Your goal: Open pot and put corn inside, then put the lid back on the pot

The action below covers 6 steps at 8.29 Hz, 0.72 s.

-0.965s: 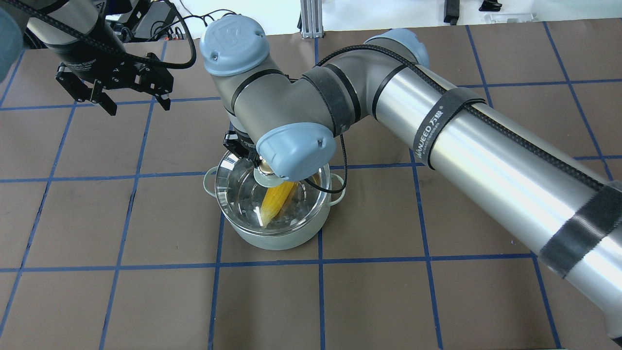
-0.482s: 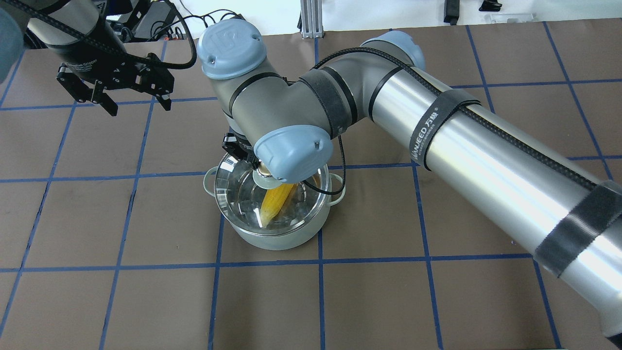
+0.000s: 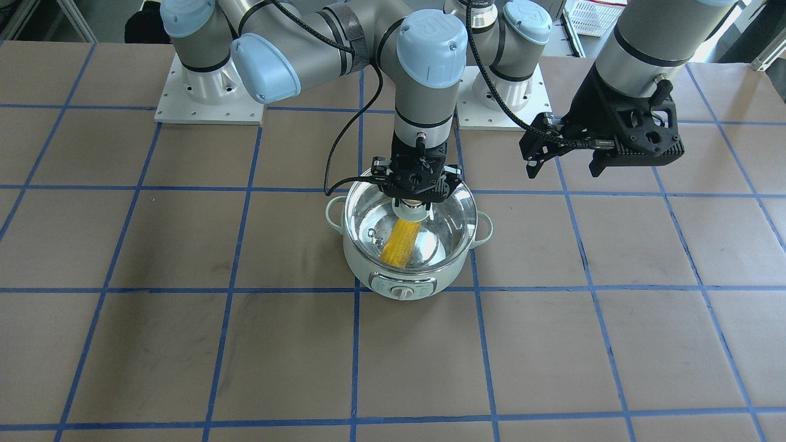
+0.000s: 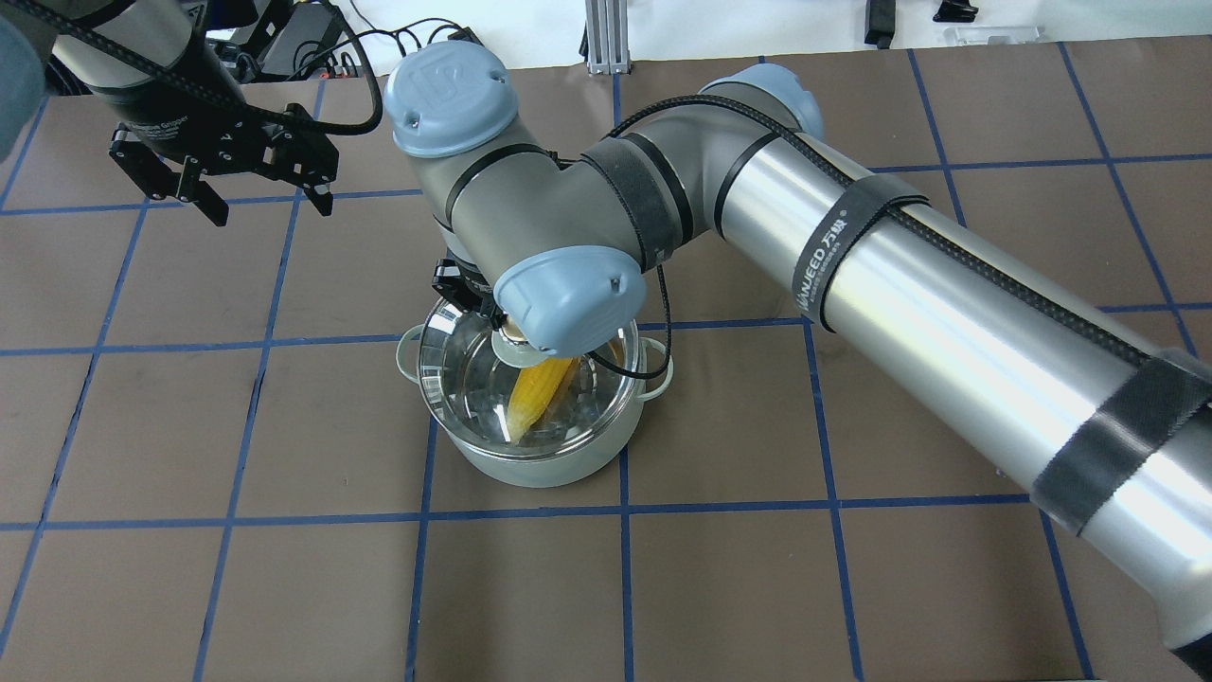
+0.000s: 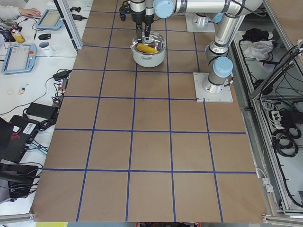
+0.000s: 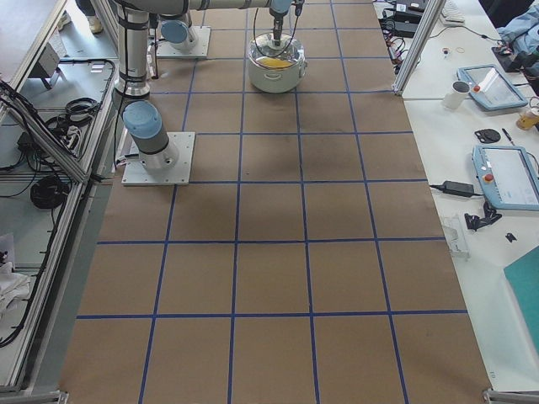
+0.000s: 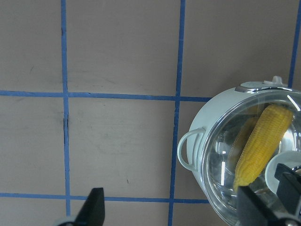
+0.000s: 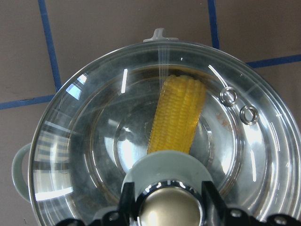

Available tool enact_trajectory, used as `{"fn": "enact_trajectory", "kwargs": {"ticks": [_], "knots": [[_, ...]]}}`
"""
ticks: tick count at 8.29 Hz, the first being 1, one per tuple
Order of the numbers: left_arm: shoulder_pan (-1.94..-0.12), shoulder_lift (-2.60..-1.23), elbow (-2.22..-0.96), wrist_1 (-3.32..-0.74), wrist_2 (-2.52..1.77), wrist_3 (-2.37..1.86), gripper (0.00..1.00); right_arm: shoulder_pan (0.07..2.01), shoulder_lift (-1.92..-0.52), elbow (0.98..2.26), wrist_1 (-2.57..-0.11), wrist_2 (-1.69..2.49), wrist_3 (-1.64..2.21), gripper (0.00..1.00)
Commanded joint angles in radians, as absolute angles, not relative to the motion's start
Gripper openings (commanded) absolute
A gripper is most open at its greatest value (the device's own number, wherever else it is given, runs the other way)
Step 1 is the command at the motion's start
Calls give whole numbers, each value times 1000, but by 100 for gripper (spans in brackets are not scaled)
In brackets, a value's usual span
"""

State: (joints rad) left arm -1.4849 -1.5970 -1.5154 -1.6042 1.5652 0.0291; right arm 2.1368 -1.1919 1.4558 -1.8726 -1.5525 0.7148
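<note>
The mint-green pot [image 3: 368, 265] stands mid-table with its control knob facing away from the robot. The glass lid [image 3: 455, 215] lies on its rim, and the yellow corn [image 3: 402, 240] lies inside, seen through the glass. My right gripper [image 3: 415, 205] reaches straight down over the pot, its fingers against both sides of the lid's knob. The right wrist view shows the lid [image 8: 84, 141], the corn [image 8: 181, 113] and the fingers [image 8: 128, 200] flanking the knob. My left gripper [image 4: 270, 208] hangs open and empty to the pot's left. The left wrist view shows the pot [image 7: 188, 150] and the corn [image 7: 263, 141].
The brown table [image 4: 189, 426] carries a blue tape grid. My right arm's long link [image 4: 947, 313] crosses above the table's right half. Cables and an aluminium post [image 4: 606, 38] sit past the far edge. Side benches hold tablets and a mug [image 5: 46, 46].
My right arm's wrist and elbow have shifted slightly left. The lid, pot and corn stay put, and the left arm has not moved.
</note>
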Motion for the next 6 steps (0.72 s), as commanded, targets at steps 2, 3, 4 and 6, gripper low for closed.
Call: {"fn": "enact_trajectory", "kwargs": {"ticks": [2, 3, 4, 6], "knots": [[-1485, -1597, -1516, -1605, 1568, 29, 100, 2137, -1189, 1457, -1875, -1557, 713, 9], [-1485, -1597, -1516, -1605, 1569, 31, 100, 2137, -1190, 1457, -1873, -1562, 713, 9], [-1485, -1592, -1522, -1605, 1569, 31, 100, 2137, -1189, 1457, -1873, -1562, 713, 9], [-1485, -1592, -1525, -1605, 1569, 31, 100, 2137, -1190, 1457, -1873, -1562, 715, 9]]}}
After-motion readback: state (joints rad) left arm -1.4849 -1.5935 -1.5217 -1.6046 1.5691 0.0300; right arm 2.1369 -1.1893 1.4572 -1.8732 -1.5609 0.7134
